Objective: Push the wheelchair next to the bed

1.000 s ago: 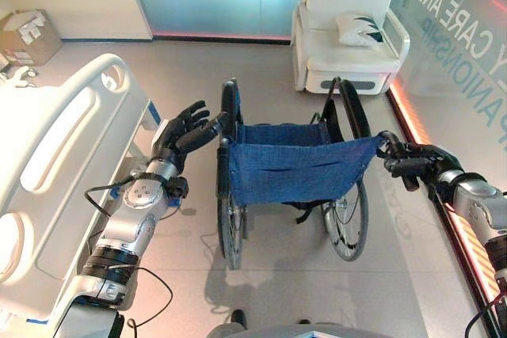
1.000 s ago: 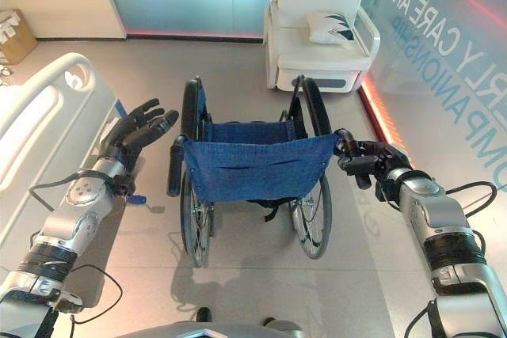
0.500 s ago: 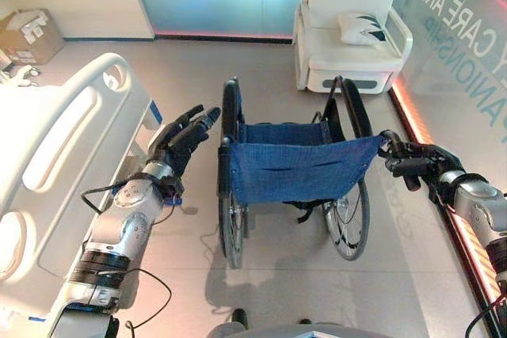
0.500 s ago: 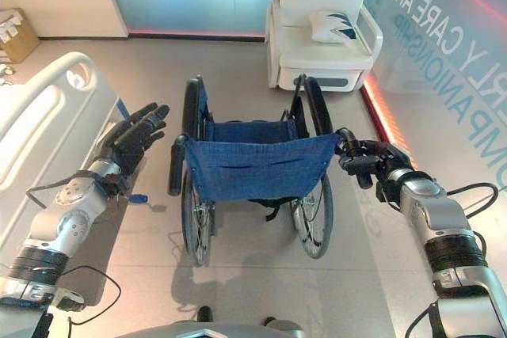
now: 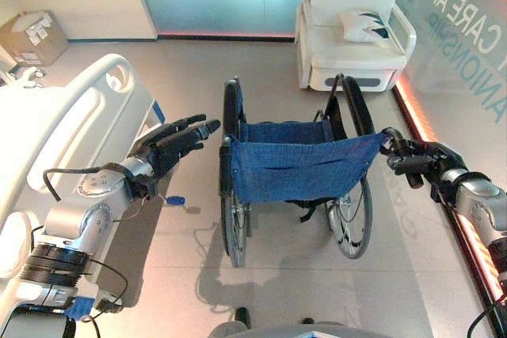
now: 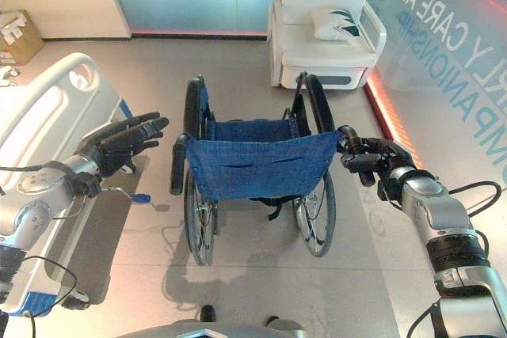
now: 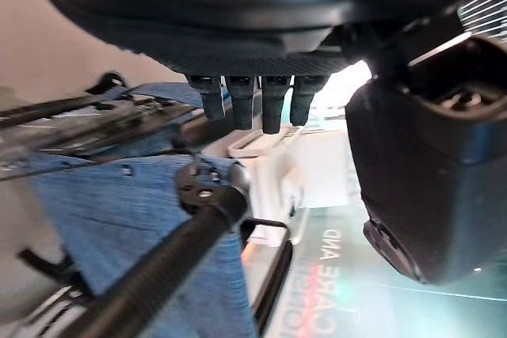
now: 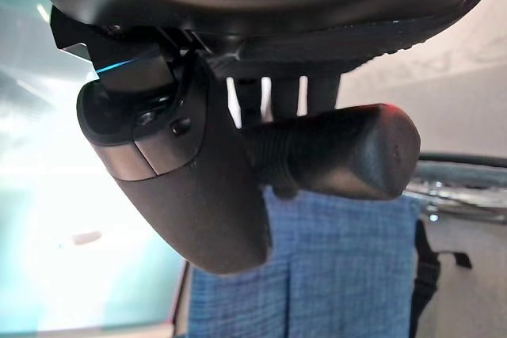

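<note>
Wheelchair [image 5: 297,184] found standing just beside bed [image 5: 55,148]. Right hand [image 6: 372,157] closed round right push handle [image 8: 333,152]; left hand [image 5: 170,144] spread, empty, short of left handle [image 6: 178,165]. Judged free-rolling, frame rigid, sling back soft: best held by both handles.

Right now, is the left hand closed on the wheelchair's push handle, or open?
Open. The left hand has straight fingers beside the wheelchair, apart from its left push handle. The right hand grips its handle.

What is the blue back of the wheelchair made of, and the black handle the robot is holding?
The blue back looks like woven cloth, matte with visible stitching, slightly sagging. The black handle in the right hand looks like rubber or soft plastic: dull, finely ribbed, rounded at the end.
</note>
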Robot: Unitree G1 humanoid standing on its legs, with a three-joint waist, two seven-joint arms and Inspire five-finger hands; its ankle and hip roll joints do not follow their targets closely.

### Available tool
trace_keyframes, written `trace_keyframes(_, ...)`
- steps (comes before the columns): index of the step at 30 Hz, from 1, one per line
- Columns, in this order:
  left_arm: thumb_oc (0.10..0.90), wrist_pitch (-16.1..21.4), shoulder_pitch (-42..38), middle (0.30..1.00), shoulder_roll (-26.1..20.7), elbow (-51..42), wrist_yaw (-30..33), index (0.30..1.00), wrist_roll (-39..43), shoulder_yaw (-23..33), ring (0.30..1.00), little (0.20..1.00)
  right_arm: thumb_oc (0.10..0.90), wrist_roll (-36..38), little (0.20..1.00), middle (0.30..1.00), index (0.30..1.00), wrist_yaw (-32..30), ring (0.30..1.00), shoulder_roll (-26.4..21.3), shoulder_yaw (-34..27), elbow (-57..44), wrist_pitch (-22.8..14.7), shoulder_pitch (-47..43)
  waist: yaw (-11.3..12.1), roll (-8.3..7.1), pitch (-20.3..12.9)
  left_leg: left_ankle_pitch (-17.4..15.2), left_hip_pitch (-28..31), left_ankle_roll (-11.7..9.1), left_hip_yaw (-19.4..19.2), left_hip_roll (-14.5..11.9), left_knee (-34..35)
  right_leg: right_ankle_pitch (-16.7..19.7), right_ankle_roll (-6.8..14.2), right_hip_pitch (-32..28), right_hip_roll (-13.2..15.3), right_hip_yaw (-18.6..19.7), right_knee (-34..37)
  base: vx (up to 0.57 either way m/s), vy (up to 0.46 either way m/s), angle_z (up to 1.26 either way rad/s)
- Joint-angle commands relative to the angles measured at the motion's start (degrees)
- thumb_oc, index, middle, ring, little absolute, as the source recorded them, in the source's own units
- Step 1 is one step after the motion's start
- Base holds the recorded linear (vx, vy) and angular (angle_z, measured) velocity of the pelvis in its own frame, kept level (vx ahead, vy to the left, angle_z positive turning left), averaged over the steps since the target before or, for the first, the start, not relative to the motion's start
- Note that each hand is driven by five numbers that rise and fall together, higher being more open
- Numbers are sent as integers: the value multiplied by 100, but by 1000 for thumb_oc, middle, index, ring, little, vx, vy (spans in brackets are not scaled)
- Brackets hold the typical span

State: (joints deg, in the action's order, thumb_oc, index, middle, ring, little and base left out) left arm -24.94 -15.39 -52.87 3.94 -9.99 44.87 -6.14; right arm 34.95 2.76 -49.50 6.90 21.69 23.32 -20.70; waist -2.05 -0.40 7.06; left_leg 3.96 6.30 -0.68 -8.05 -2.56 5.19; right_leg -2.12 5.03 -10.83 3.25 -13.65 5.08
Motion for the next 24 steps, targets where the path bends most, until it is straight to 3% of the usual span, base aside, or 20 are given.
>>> trace_keyframes(1,800,137,-552,900,-495,107,-344,900,-134,245,900,900,400,689,300,300,300,307,300,-247,129,-801,-747,-490,277,70,-435,-502,132,-148,-257,231,-32,32,86,253,-57,-297,-151,0,0,0)
trace_keyframes(11,800,-493,-807,900,-886,387,-1189,900,192,-114,900,900,400,795,300,300,300,349,300,-320,313,-641,-840,-536,251,152,-425,-485,141,-148,-285,241,-41,52,94,243,-62,-306,-146,0,0,0)
trace_keyframes(16,800,-820,-1050,900,-767,402,-1209,900,731,-430,900,900,400,765,300,300,300,304,300,-261,442,-605,-808,-562,201,168,-436,-488,157,-146,-291,250,-37,62,99,243,-69,-283,-145,0,0,0)
trace_keyframes(24,800,-992,-1257,900,-454,476,-1072,900,1259,-719,900,900,400,740,300,300,300,251,300,-165,606,-557,-768,-642,135,165,-421,-489,169,-139,-309,255,-34,76,94,254,-78,-227,-149,0,0,0)
